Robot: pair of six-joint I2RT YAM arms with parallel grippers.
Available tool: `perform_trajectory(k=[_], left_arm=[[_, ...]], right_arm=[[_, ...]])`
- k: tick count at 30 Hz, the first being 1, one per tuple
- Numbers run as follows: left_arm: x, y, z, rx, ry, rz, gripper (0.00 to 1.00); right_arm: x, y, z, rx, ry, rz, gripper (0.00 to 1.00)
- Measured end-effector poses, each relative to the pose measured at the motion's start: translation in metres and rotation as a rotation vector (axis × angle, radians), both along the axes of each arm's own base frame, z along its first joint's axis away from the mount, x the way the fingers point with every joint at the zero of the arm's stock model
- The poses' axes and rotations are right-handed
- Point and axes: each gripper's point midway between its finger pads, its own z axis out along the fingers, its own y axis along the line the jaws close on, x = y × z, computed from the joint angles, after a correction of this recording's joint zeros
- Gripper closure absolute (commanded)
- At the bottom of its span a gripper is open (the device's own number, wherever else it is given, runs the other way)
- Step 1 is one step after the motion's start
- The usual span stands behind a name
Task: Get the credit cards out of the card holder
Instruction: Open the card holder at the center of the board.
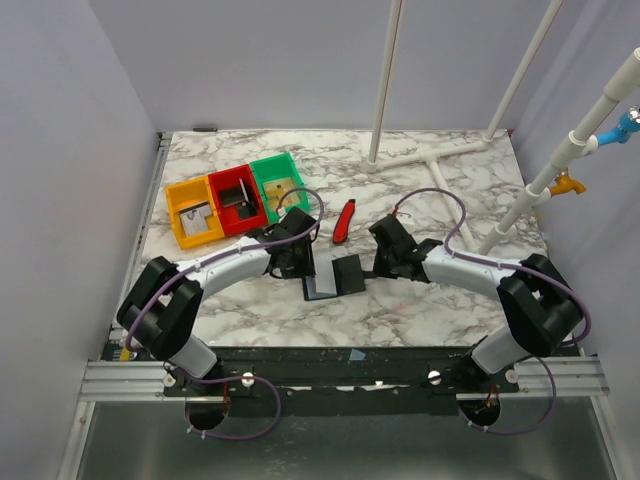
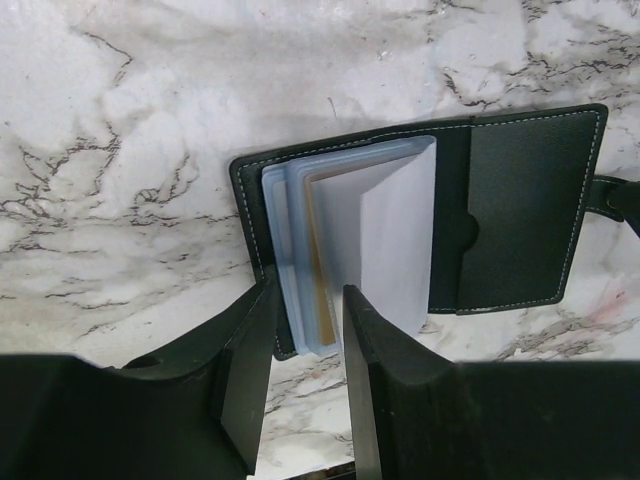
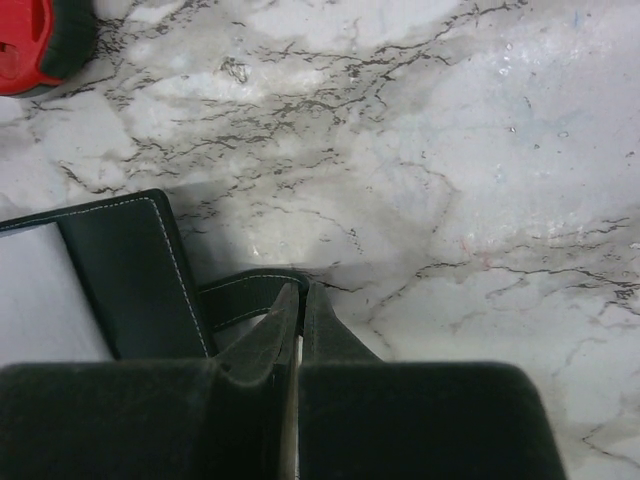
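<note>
The black card holder [image 1: 350, 272] lies open on the marble table between my grippers. In the left wrist view the card holder [image 2: 520, 200] shows its bluish-grey sleeves fanned up, with the edge of a tan-gold credit card [image 2: 318, 290] between them. My left gripper [image 2: 305, 330] is open, one finger on each side of the near edge of the sleeves; it also shows in the top view [image 1: 303, 268]. My right gripper [image 3: 300, 292] is shut on the holder's black stitched strap [image 3: 235, 297] at the holder's right side and shows in the top view [image 1: 383, 265].
A red-and-black tool [image 1: 343, 220] lies just behind the card holder and shows in the right wrist view [image 3: 40, 40]. Orange [image 1: 193, 212], red [image 1: 238, 200] and green [image 1: 280, 182] bins stand at the back left. A white pipe frame [image 1: 420, 155] stands at the back right.
</note>
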Motion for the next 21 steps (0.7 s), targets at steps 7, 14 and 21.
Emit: perform_trajectory(k=[7, 14, 21], left_arm=[[0.005, -0.010, 0.003, -0.009, -0.005, -0.018, 0.66], [0.007, -0.025, 0.007, -0.032, 0.001, -0.046, 0.67], [0.013, -0.040, 0.012, -0.059, 0.001, -0.066, 0.67]], right_arm=[[0.007, 0.007, 0.009, 0.016, -0.023, 0.015, 0.99], [0.009, 0.010, 0.014, 0.034, -0.033, 0.026, 0.86], [0.014, 0.017, 0.049, 0.086, -0.104, 0.050, 0.63]])
